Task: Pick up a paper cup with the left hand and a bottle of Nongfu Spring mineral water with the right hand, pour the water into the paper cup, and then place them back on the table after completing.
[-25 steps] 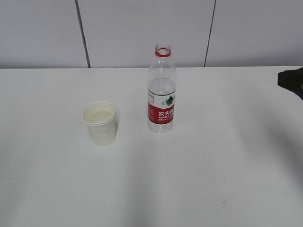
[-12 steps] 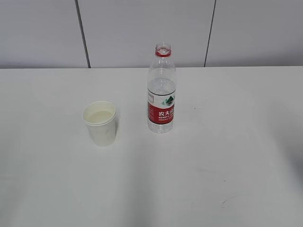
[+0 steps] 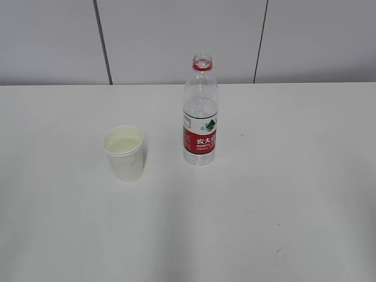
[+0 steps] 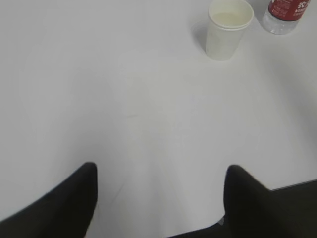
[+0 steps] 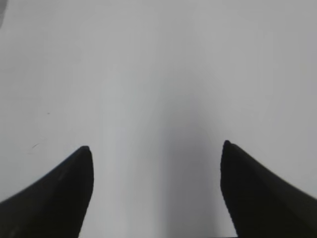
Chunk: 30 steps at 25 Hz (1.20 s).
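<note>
The paper cup [image 3: 124, 153] stands upright on the white table [image 3: 282, 194], with pale liquid inside it. Just to its right, a little farther back, stands the water bottle [image 3: 200, 111], upright, uncapped, its red label facing forward, and partly filled with water [image 3: 200, 120]. The two are near each other but not touching. Neither arm shows in the exterior view. The left hand [image 4: 158, 173] hovers over bare table with its fingers spread wide, well short of the cup. The right hand [image 5: 156, 148] is likewise spread open over bare tabletop, holding nothing.
</note>
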### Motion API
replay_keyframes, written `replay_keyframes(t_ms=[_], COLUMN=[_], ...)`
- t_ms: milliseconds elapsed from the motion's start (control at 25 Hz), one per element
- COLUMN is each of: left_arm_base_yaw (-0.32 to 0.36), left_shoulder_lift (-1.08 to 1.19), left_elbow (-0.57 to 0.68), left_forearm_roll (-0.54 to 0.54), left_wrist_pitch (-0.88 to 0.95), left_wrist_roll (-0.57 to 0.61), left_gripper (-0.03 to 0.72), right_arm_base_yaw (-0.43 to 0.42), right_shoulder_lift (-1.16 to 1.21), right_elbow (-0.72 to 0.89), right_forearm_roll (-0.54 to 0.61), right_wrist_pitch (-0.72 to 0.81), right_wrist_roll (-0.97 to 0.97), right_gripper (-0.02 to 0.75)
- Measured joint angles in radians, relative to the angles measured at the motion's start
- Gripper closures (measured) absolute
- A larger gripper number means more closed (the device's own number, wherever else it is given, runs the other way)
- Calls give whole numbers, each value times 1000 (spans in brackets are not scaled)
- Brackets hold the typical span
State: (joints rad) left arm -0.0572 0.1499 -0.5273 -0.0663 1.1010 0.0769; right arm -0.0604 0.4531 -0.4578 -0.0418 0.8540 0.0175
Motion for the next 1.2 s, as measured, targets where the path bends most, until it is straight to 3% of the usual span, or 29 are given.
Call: replay_keyframes(t_ms=[880, 1200], left_arm_base_yaw=[0, 0], left_shoulder_lift=[0, 0], left_elbow=[0, 0], left_forearm_roll=[-1, -1], left_wrist_pitch=[0, 0], left_wrist_roll=[0, 0], left_gripper=[231, 251], right_arm_base_yaw=[0, 1], right_shoulder_lift=[-450, -471], right_elbow=[-30, -34], right_forearm_roll=[60, 62], right_wrist_pitch=[93, 98], right_wrist_roll=[-42, -44], right_gripper=[148, 148])
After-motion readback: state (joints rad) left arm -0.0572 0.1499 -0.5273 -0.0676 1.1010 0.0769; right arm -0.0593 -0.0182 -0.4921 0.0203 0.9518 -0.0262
